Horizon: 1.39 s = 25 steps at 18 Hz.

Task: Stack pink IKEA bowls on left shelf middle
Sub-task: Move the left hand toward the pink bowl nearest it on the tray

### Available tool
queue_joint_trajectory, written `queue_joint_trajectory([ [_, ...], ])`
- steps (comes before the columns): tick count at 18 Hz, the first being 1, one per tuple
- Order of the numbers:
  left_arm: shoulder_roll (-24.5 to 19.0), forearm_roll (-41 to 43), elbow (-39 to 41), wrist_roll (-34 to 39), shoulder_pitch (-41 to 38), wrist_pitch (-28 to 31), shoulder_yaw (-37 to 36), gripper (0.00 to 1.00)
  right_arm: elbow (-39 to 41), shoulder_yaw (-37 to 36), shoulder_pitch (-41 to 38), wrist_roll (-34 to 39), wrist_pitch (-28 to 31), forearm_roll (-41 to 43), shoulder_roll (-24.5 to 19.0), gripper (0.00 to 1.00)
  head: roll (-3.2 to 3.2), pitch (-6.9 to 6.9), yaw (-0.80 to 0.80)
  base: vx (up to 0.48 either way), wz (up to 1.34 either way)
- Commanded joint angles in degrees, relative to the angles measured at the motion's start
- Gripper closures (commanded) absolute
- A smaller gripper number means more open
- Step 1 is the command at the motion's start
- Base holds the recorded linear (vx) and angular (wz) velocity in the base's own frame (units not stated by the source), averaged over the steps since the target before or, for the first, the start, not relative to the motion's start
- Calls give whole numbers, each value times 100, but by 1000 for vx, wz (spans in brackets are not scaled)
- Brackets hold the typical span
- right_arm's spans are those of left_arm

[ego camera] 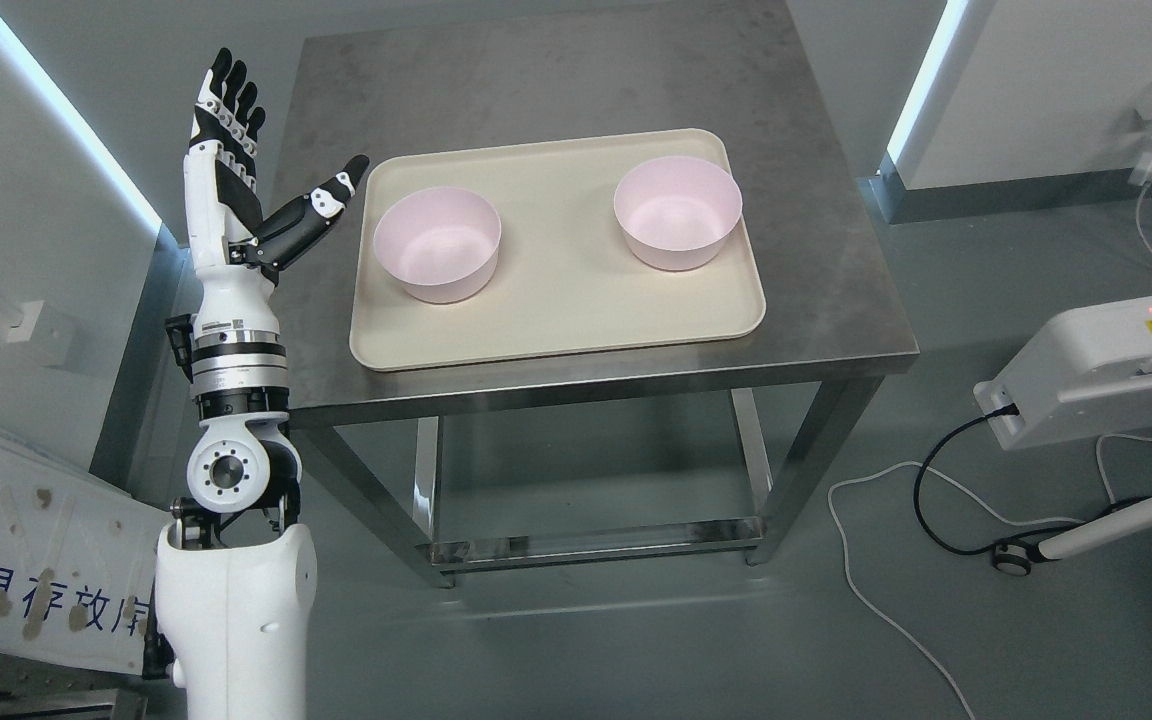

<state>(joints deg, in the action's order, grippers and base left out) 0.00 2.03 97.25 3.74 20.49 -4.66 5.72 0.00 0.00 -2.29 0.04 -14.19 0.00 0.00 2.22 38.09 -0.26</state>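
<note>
Pink bowls are seen on a beige tray that lies on the steel bench: the left bowl and the right bowl stand upright, well apart, unstacked. The left hand is raised beside the tray's left edge, its fingers close together and holding nothing, the thumb pointed toward the tray. A white cable is laid across the floor.

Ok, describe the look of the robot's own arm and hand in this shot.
Only the left arm shows: glossy white shells, a round white joint disc ringed with small holes, then silver and black bands at the wrist. The left hand is white with black segmented fingers; the thumb carries a white patch.
</note>
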Motion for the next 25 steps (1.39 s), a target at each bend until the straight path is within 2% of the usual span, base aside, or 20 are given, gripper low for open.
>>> queue_joint_trajectory([
  [1, -100, 8, -13, -5, -1, 9, 35, 0, 100, -26, 0, -4, 3, 9, 100, 0, 0, 0, 0, 0, 0],
  [4, -100, -1, -48, -31, -1, 9, 61, 0, 100, -26, 0, -4, 3, 9, 100, 0, 0, 0, 0, 0, 0],
  [6, -149, -1, -223, -336, 113, 9, 35, 0, 100, -26, 0, -4, 3, 9, 100, 0, 0, 0, 0, 0, 0],
  [8, -456, 8, -740, -1562, 384, 9, 26, 0, 100, -26, 0, -4, 3, 9, 100, 0, 0, 0, 0, 0, 0],
  [10, -527, 26, -1241, -2566, 770, 26, 35, 0, 100, -26, 0, -4, 3, 9, 100, 0, 0, 0, 0, 0, 0],
  [11, -553, 60, -1435, -2701, 903, 87, 17, 0, 100, -26, 0, -4, 3, 9, 100, 0, 0, 0, 0, 0, 0],
  [16, -545, 526, -1700, -2685, 1343, 1475, -80, 1, 100, -26, 0, -4, 3, 9, 100, 0, 0, 0, 0, 0, 0],
  [20, -483, 527, -2069, -2527, 1519, 1520, -45, 0, 100, -26, 0, -4, 3, 9, 100, 0, 0, 0, 0, 0, 0],
  [25, -808, 518, -2158, -2597, 1432, 1511, -150, 6, 100, -26, 0, -4, 3, 9, 100, 0, 0, 0, 0, 0, 0],
])
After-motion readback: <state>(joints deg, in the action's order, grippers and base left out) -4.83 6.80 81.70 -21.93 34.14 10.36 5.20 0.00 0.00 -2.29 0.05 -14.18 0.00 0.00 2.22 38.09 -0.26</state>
